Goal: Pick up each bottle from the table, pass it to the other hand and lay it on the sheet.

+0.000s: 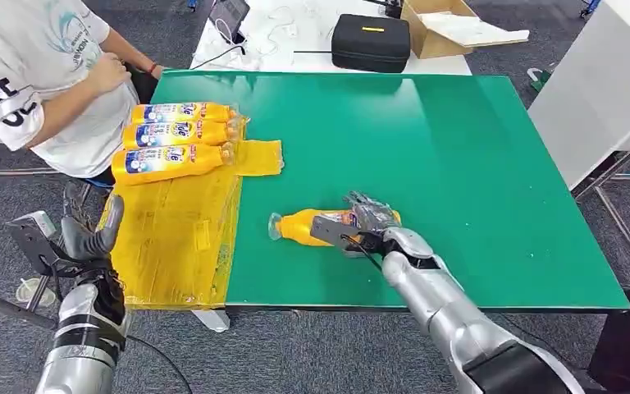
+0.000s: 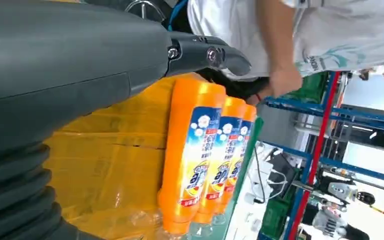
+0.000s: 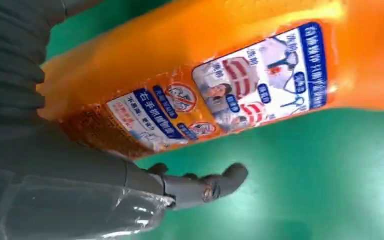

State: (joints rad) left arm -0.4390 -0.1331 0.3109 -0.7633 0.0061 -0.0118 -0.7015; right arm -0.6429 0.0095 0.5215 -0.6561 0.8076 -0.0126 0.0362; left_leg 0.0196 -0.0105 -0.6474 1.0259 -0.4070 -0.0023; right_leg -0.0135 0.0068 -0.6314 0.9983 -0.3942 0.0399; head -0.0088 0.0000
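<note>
An orange bottle (image 1: 308,226) with a clear cap lies on its side on the green table (image 1: 459,164), cap toward the yellow sheet (image 1: 172,238). My right hand (image 1: 369,223) lies over its base end, fingers across the top. In the right wrist view the bottle (image 3: 220,75) sits against the palm, while the thumb (image 3: 200,185) stands off it with green table showing between. Three more orange bottles (image 1: 176,135) lie side by side at the far end of the sheet, seen close in the left wrist view (image 2: 205,150). My left hand (image 1: 90,238) hangs beside the sheet's near left edge, holding nothing, fingers extended.
A person in a white shirt (image 1: 41,74) sits at the table's far left corner, a hand near the three bottles. A black case (image 1: 371,41) and a cardboard box (image 1: 443,25) stand on the white table behind. A white cabinet (image 1: 599,90) is at the right.
</note>
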